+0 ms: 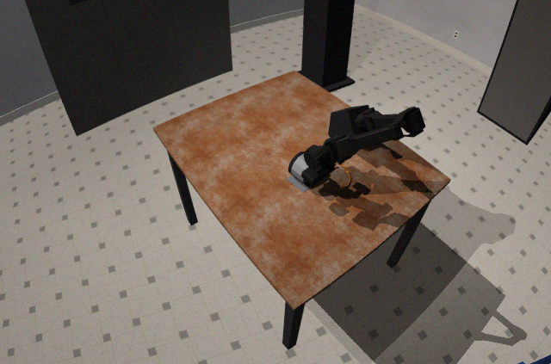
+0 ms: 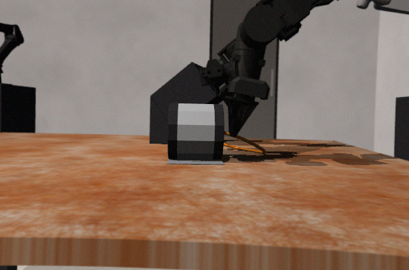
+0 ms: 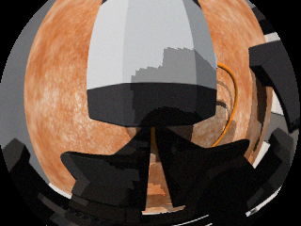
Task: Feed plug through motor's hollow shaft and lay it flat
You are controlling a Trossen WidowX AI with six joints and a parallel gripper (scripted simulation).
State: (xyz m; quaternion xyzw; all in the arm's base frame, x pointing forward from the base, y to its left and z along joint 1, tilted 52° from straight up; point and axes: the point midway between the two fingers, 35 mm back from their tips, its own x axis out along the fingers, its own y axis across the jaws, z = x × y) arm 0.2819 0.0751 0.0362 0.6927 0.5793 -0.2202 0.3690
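The motor (image 2: 195,136), a grey cylinder with dark end caps on a thin base plate, lies on its side on the brown table. It also shows in the overhead view (image 1: 300,169) and in the wrist view (image 3: 150,56). My gripper (image 2: 235,134) points down right at the motor's right end and is shut on the thin orange cable (image 2: 246,145). In the wrist view the fingers meet at the motor's near face with the orange cable between them. The cable loops on the table to the right (image 3: 229,107) (image 1: 346,175). The plug is hidden from all views.
My arm's dark base (image 2: 179,108) stands behind the motor. The table's right edge (image 1: 438,186) is close to the arm. A second arm on a black pedestal (image 1: 326,35) stands on the floor beyond the table.
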